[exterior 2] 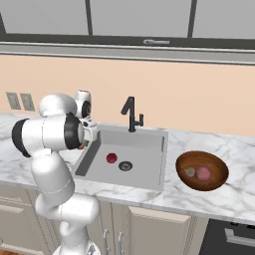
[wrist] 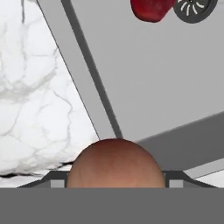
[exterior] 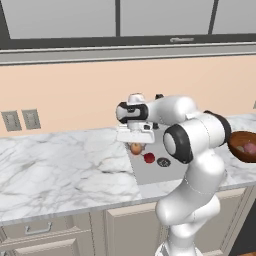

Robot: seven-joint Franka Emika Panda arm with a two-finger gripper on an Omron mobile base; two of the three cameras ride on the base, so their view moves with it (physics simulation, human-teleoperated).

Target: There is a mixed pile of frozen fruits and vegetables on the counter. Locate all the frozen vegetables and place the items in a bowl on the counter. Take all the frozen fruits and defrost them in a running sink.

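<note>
My gripper (exterior: pixel 136 145) hangs over the left rim of the sink (exterior: pixel 150 172), shut on an orange-yellow apple-like fruit (exterior: pixel 136 149). That fruit bulges up between the fingertips in the hand view (wrist: pixel 116 164). A dark red fruit (exterior 2: pixel 111 158) lies on the sink floor beside the round drain (exterior 2: pixel 125 166); the hand view has it at the top (wrist: pixel 151 8). The dark reddish-brown bowl (exterior 2: pixel 216 174) stands on the counter (exterior 2: pixel 234 196) right of the sink. It holds the pinkish-purple vegetable ball (exterior 2: pixel 202 173) and a small olive-brown piece (exterior 2: pixel 190 172).
A black angular faucet (exterior 2: pixel 131 114) rises behind the sink. White marble stretches left of the basin (exterior: pixel 55 170). Wall outlets (exterior: pixel 21 120) sit on the beige backsplash, with cabinets overhead. My own arm (exterior 2: pixel 50 137) blocks the sink's right part in the left base view.
</note>
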